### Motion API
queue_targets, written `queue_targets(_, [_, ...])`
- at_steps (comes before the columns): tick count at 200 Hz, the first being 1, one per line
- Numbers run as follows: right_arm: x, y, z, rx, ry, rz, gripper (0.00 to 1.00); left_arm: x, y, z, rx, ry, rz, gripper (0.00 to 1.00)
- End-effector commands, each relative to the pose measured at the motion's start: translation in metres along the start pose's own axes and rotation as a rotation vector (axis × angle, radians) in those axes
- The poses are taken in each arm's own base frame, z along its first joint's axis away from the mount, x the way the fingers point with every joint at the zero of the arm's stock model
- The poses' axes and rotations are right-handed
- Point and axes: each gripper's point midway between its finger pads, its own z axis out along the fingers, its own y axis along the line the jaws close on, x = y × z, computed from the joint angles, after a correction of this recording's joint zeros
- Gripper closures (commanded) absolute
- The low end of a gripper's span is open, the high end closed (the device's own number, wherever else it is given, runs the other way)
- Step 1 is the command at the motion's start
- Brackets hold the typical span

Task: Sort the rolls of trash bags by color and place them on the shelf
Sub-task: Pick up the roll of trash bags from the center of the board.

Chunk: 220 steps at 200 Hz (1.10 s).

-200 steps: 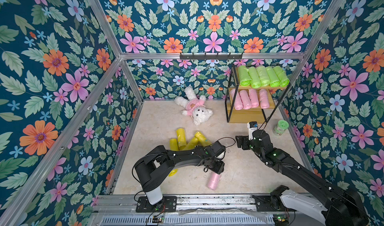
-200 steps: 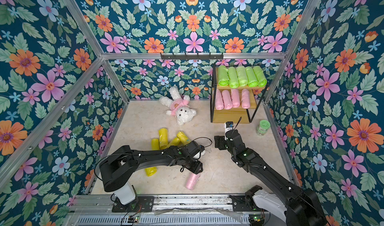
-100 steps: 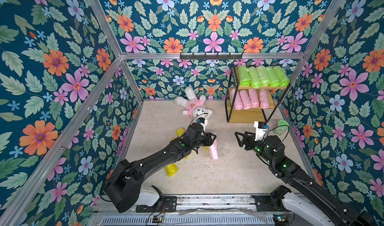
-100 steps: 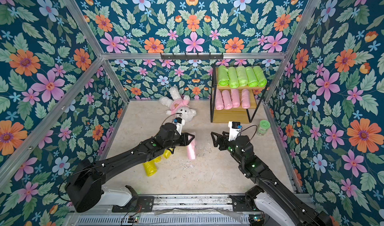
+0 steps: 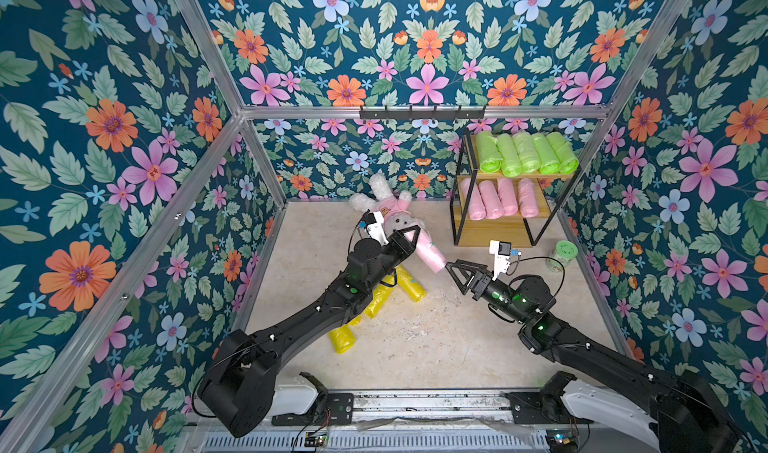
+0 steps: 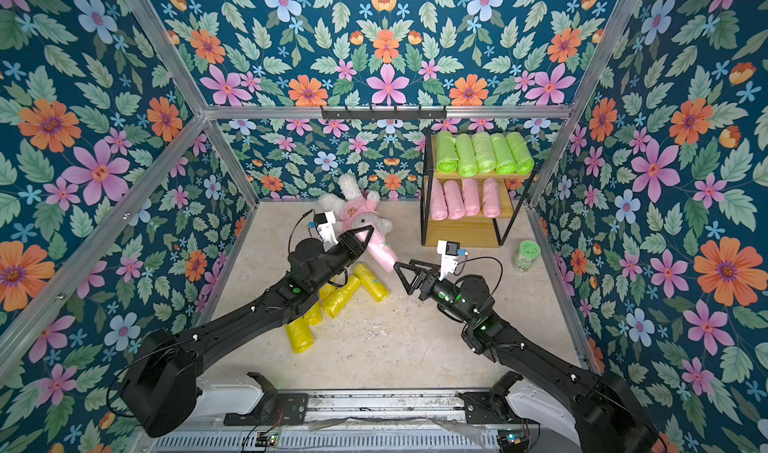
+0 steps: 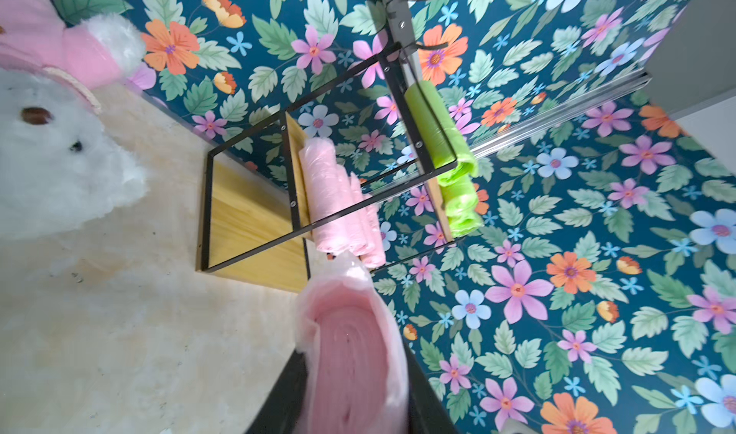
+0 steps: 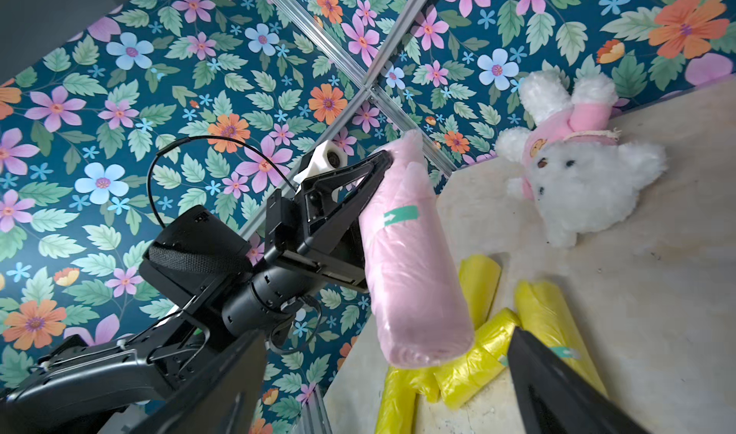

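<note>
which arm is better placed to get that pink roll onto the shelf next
Right, likely. The left claw is shut on the pink roll, whose free end is almost at the open right claw. The right claw also sits nearer the shelf, where four pink rolls lie together.

Pink roll [image 8: 414, 260]: glossy crinkled plastic; shelf [image 5: 494, 232]: pale wood, black metal frame.

The shelf [image 5: 492, 232] has light wooden boards and a black frame, with lime-green rolls [image 5: 525, 158] and pale pink rolls [image 5: 496, 197]. Yellow rolls [image 5: 411, 287] lie on the beige mottled counter [image 5: 436, 347]; the walls [image 5: 415, 35] show a teal floral print.
</note>
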Motion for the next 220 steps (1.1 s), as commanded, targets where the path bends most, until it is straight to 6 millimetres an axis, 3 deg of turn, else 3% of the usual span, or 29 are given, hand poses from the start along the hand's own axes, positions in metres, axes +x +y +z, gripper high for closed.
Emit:
queue_targets(1, [-0.020,0.011,0.005,-0.039,-0.084,-0.016,0.01,-0.015,-0.031,-0.005,0.131,-0.056,-0.073,0.68])
queue_targets(71, [-0.021,0.033,0.030,-0.181,-0.050,0.015,0.08,-0.017,-0.044,-0.010,0.205,-0.058,-0.114,0.68])
queue_targets(189, [-0.012,0.024,0.041,-0.156,-0.016,0.032,0.51,-0.010,-0.047,-0.003,0.245,-0.026,-0.132,0.67])
queue_targets(220, [-0.016,0.019,0.037,-0.126,-0.039,0.026,0.60,-0.009,-0.042,-0.003,0.232,-0.027,-0.133,0.61])
